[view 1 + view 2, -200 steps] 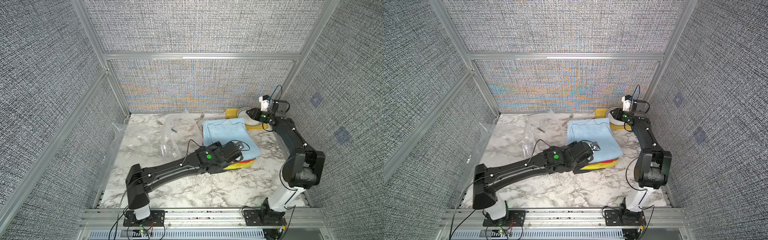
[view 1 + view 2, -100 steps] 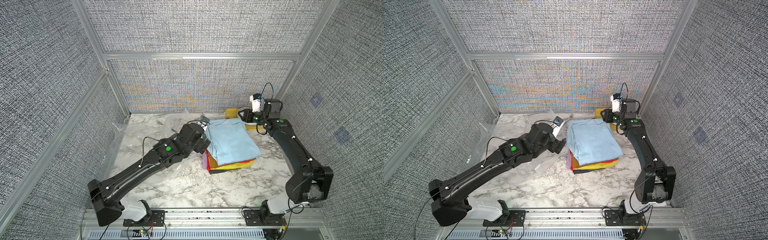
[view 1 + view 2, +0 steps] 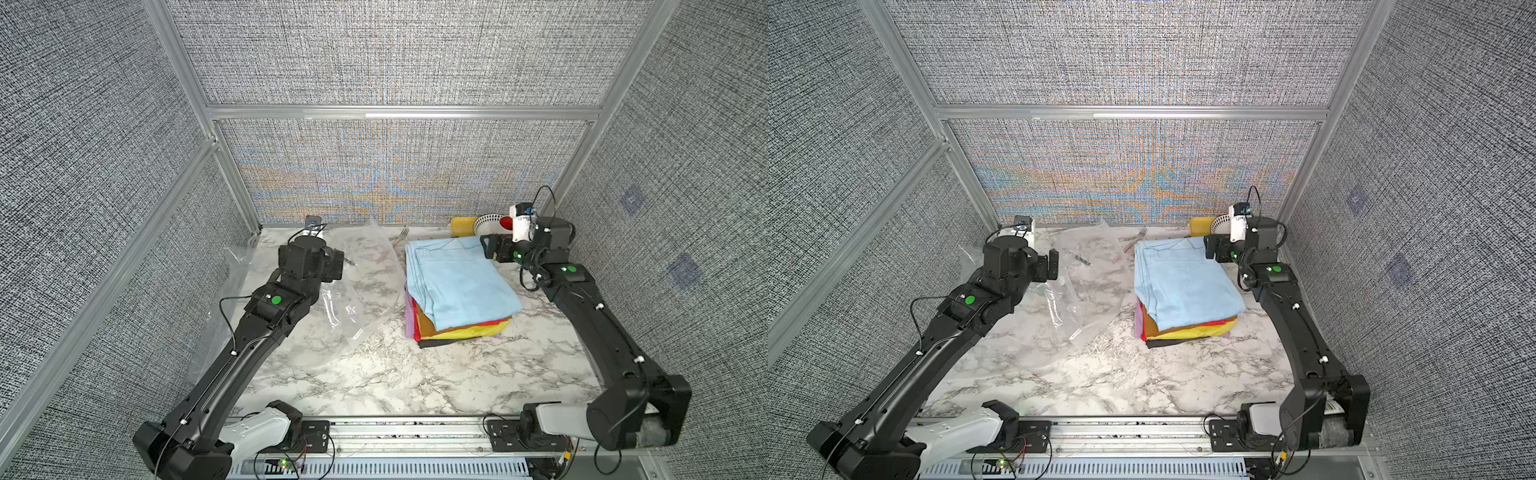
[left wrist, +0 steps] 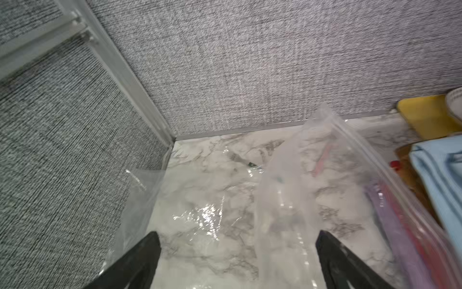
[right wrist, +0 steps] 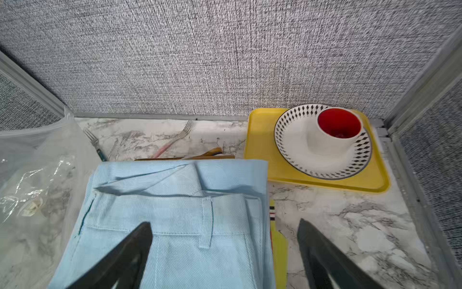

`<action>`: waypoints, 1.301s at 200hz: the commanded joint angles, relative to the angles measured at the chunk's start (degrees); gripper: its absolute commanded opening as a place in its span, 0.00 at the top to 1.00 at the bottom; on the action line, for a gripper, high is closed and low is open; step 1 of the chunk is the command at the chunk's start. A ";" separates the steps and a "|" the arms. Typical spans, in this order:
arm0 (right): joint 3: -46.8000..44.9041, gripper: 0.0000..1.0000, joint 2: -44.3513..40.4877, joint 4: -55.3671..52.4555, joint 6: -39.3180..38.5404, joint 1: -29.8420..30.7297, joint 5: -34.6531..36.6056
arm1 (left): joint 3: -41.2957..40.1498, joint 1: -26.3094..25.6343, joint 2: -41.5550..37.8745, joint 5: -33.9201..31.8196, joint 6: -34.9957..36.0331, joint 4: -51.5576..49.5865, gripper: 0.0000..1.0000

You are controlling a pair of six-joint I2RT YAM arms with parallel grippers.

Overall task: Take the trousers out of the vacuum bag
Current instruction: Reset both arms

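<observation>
Top views are both showing the table (image 3: 374, 386) carrying everything. The bag (image 3: 361, 291) is lying crumpled over its left half, one edge rising just beside the trousers (image 3: 457, 286). The trousers are sitting outside the bag as a folded stack right of centre: light blue is lying on top, with orange, yellow, red and lilac edges peeking out below and dark grey at the bottom. The left gripper (image 4: 237, 234) is hanging over the bag near the back left corner, jaws spread wide and gripping nothing. The right gripper (image 5: 224, 222) is hovering over the waistband end of the light blue pair, jaws likewise wide apart and empty. A yellow tray (image 5: 260, 150) is sitting in the back right corner, holding a patterned plate (image 5: 292, 140) with a red-lined cup (image 5: 327, 142) on it. Two forks (image 5: 175, 140) are lying by the back wall, left of the stack.
</observation>
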 commanded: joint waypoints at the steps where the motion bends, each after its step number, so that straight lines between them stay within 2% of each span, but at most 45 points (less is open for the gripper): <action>1: -4.25 0.06 -4.35 8.00 -1.92 -0.27 7.62 | -2.48 6.36 -0.48 1.54 0.30 3.08 0.00; 24: -10.61 0.04 -8.34 14.09 -3.71 -1.83 11.84 | -7.75 14.65 0.27 5.11 -1.12 7.96 0.00; 37: -13.33 0.04 -9.24 16.67 -3.49 -3.82 12.08 | -10.06 17.45 2.12 5.25 -1.96 10.18 0.00; 69: -17.75 0.04 -7.82 19.78 -1.63 -10.03 8.92 | -17.02 18.70 7.80 4.71 -0.08 21.42 0.00; 88: -20.90 0.04 -6.53 23.36 -1.56 -12.99 8.51 | -18.60 19.58 11.04 5.43 0.20 23.90 0.00; 127: -33.26 0.04 -2.84 41.42 -1.47 -17.67 6.01 | -22.94 22.03 14.74 9.02 1.17 30.56 0.00; 147: -37.66 0.04 -0.50 48.78 -1.70 -17.59 4.06 | -24.93 22.86 16.79 11.16 1.79 34.53 0.00; 173: -40.16 0.04 2.99 52.97 -1.37 -16.98 3.31 | -28.11 23.03 20.02 12.37 2.46 42.46 0.00; 190: -40.95 0.04 4.36 55.82 -0.88 -16.02 2.37 | -28.01 23.39 22.70 15.09 3.04 43.41 0.00; 214: -39.34 0.04 5.43 54.29 -3.59 -13.62 2.30 | -27.92 23.34 24.06 18.39 3.67 44.49 0.00; 238: -38.70 0.04 5.59 53.60 -5.44 -10.66 2.73 | -32.02 23.30 23.52 20.52 3.24 52.59 0.00; 260: -39.37 0.04 5.40 54.56 -6.74 -7.99 4.19 | -33.08 23.31 22.63 21.75 4.24 53.44 0.00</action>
